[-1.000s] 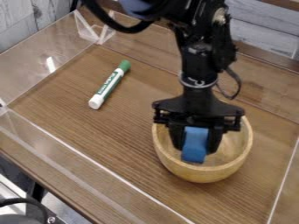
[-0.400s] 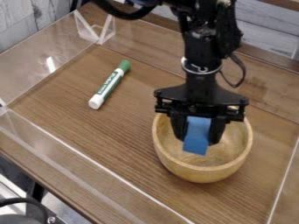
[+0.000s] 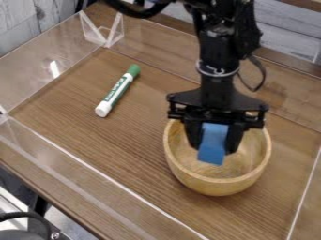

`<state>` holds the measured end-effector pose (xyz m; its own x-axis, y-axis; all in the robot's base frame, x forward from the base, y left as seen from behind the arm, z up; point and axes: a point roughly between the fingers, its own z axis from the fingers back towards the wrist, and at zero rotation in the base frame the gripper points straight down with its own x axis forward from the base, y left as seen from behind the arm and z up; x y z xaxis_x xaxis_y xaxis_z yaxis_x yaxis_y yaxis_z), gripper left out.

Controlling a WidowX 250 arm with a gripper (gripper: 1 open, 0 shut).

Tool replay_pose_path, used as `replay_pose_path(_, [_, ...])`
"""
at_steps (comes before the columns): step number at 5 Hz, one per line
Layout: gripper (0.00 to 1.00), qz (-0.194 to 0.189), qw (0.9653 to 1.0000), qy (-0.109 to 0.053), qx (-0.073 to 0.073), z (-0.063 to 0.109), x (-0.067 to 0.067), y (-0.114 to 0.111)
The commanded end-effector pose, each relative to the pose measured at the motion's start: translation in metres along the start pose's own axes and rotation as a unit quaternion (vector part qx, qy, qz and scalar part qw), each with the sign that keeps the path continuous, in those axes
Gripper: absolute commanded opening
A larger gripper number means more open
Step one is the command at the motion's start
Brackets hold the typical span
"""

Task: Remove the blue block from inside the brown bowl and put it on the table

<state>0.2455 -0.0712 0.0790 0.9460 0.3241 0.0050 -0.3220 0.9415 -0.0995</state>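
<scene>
Clear acrylic walls (image 3: 51,67) edge the table (image 3: 88,141). We see the gripper (image 3: 215,129) clamped on the blue block (image 3: 215,146) above the brown bowl (image 3: 189,169), well apart from a marker (image 3: 116,89).

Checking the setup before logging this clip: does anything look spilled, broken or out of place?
Nothing stands out. The gripper holds the blue block over the brown bowl; a marker lies on the table.

Pale planked wall (image 3: 291,37) behind; dark floor (image 3: 19,225) below.
</scene>
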Motion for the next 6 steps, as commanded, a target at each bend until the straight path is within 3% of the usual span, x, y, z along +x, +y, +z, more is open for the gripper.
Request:
replay_pose_path(1, [0.00, -0.005, 0.9992, -0.032, -0.023, 0.019, 0.010, -0.008])
replay_pose_path(3, [0.00, -0.006, 0.9993, -0.028, -0.024, 0.021, 0.009, -0.008])
replay_pose_path(6, [0.00, 0.003, 0.9990, -0.036, -0.025, 0.044, 0.013, 0.005])
